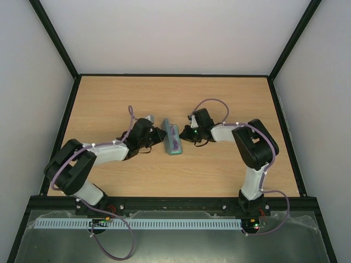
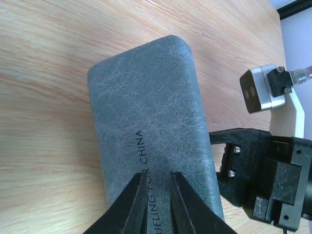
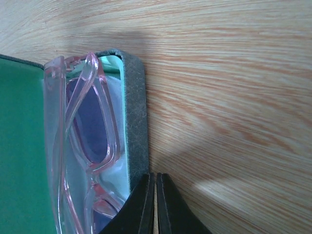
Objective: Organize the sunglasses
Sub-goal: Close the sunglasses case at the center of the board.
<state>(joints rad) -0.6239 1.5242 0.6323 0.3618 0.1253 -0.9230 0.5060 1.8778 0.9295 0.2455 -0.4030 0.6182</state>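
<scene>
Sitting open on the desk point(image 1: 230, 98) btw the two sets of fingers is the case point(image 1: 168, 131), grey-blue outside, green inside. The sunglasses point(image 3: 90, 131) lie inside it, in the half nearest the R fingers point(image 3: 146, 195). They have a pink see-through frame w/ darker lenses and rest on pale lining. Only the case's grey wall stands btw them and those fingers. The green lining of the other half shows beyond the glasses, on the side away from the R fingers.

R fingers: pressed together, pinching nothing. Their tips sit right at the outer foot of that grey wall, on the desk side; can't tell if they touch it.

L fingers point(image 2: 144, 195): on the opp. side of the case, tips over its textured grey outer face, right by the printed "CHINA" lettering. They are nearly together w/ a thin slit btw them, and the case surface shows thru it. Can't tell whether they count as closed or grip anything.

In the L wrist view the R arm's black wrist unit point(image 2: 263, 180) and small silver camera point(image 2: 257, 90) show just past the case's far long edge. From above, the L fingers are just left of the case and the R fingers just right of it.
</scene>
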